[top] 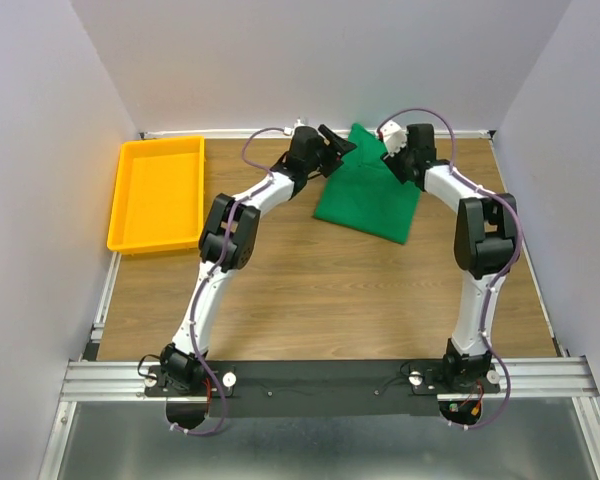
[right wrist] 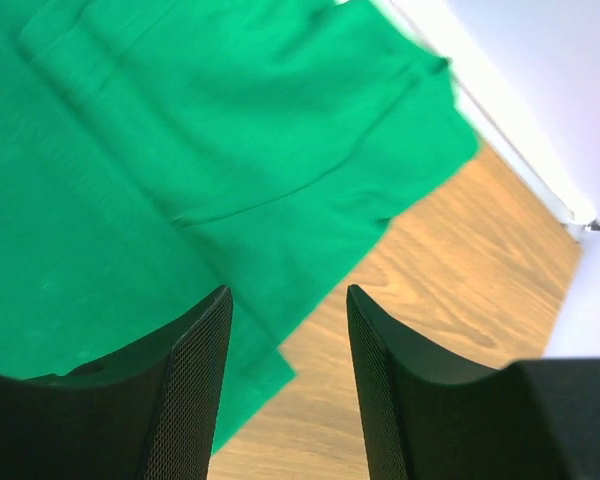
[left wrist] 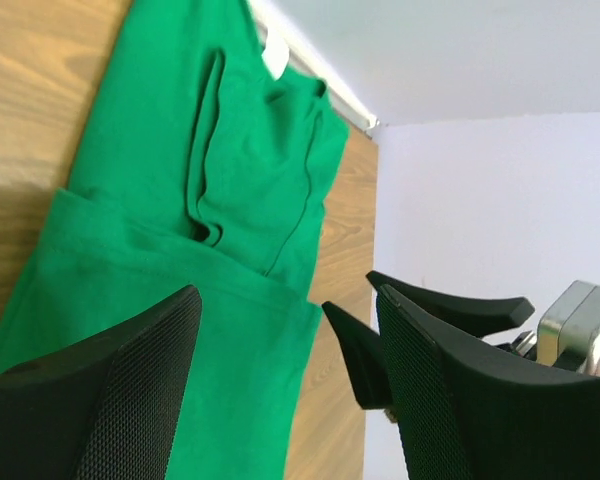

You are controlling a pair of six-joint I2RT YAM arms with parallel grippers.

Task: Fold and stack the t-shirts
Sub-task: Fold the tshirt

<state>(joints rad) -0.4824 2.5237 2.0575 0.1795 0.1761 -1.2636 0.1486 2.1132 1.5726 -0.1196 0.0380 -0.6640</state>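
A green t-shirt (top: pixel 372 192) lies folded into a long rectangle at the back of the table, flat on the wood. Its white neck tag (left wrist: pixel 275 55) shows at the far end in the left wrist view. My left gripper (top: pixel 336 143) hovers at the shirt's far left corner, open, with nothing between its fingers (left wrist: pixel 130 385). My right gripper (top: pixel 392 158) is over the far right part of the shirt, also open and empty. In the right wrist view the shirt (right wrist: pixel 180 150) lies below the gripper (right wrist: pixel 288 295), its edge running between the fingers. The left wrist view shows the shirt (left wrist: pixel 180 200) under that gripper (left wrist: pixel 288 300).
A yellow tray (top: pixel 130 215) sits at the left side of the table. The back wall and a white rail (top: pixel 240 132) run just behind the shirt. The right gripper's black fingers (left wrist: pixel 365 350) show close by in the left wrist view. Bare wood (top: pixel 320 290) lies in front of the shirt.
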